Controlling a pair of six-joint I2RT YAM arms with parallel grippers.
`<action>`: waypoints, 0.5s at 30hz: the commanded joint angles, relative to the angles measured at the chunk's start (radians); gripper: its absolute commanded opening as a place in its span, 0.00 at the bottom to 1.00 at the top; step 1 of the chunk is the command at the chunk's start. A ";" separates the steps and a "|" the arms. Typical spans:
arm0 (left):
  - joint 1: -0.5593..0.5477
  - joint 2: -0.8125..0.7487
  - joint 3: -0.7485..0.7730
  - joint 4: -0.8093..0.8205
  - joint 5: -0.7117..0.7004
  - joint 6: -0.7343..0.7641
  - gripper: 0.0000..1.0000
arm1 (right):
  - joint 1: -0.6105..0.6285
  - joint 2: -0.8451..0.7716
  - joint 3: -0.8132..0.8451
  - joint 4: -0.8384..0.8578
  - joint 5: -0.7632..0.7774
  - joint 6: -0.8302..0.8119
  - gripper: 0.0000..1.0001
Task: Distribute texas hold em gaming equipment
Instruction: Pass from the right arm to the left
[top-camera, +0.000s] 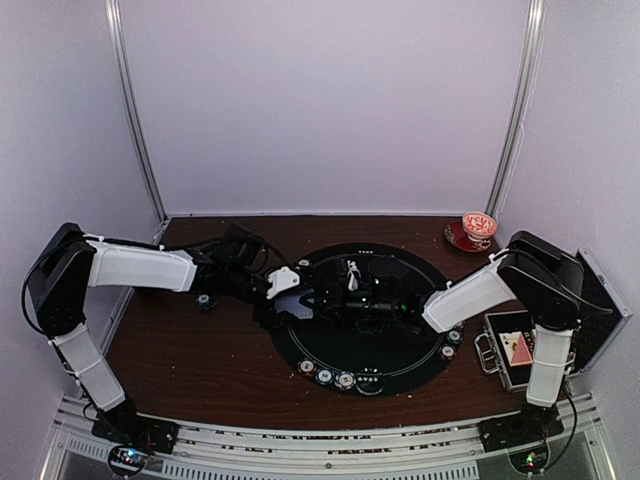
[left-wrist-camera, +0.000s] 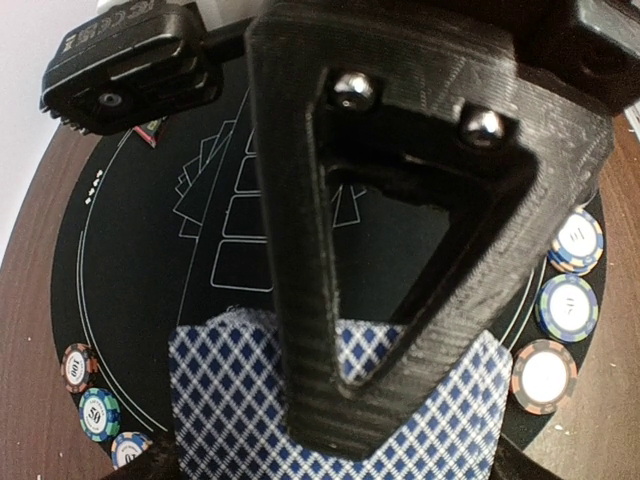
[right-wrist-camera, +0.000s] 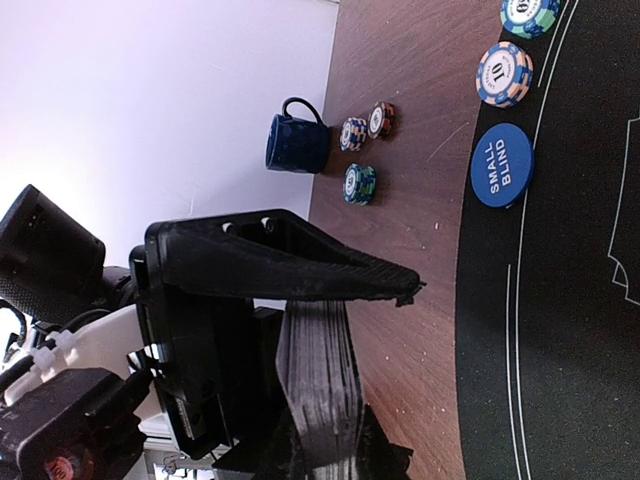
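Observation:
A deck of playing cards with blue-diamond backs (left-wrist-camera: 230, 400) is held between my two grippers over the round black poker mat (top-camera: 400, 270). My left gripper (left-wrist-camera: 350, 410) is shut on the deck's faces, with one finger (left-wrist-camera: 300, 250) across the top card. My right gripper (right-wrist-camera: 385, 380) is clamped across the deck's edges, and the deck (right-wrist-camera: 320, 390) shows edge-on and slightly bowed. In the top view the left gripper (top-camera: 305, 300) and right gripper (top-camera: 368, 302) meet at the mat's left edge. Striped chips (top-camera: 325, 376) lie along the mat's near rim, and others (left-wrist-camera: 567, 307) lie at its side. A blue SMALL BLIND disc (right-wrist-camera: 502, 165) lies on the mat's edge.
A red-patterned cup and saucer (top-camera: 478, 228) stand at the back right. An open metal case (top-camera: 520, 350) sits at the right. A dark blue mug (right-wrist-camera: 295, 143) and loose chips (right-wrist-camera: 359, 183) sit on the wooden table left of the mat.

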 joint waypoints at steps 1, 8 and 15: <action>-0.009 -0.025 -0.013 0.048 -0.014 0.011 0.76 | -0.005 0.010 0.023 0.023 -0.001 0.011 0.00; -0.014 -0.025 -0.020 0.048 -0.023 0.017 0.60 | -0.005 0.012 0.028 0.009 0.001 0.008 0.00; -0.013 -0.026 -0.022 0.048 -0.025 0.017 0.56 | -0.005 0.014 0.036 0.002 -0.007 0.003 0.04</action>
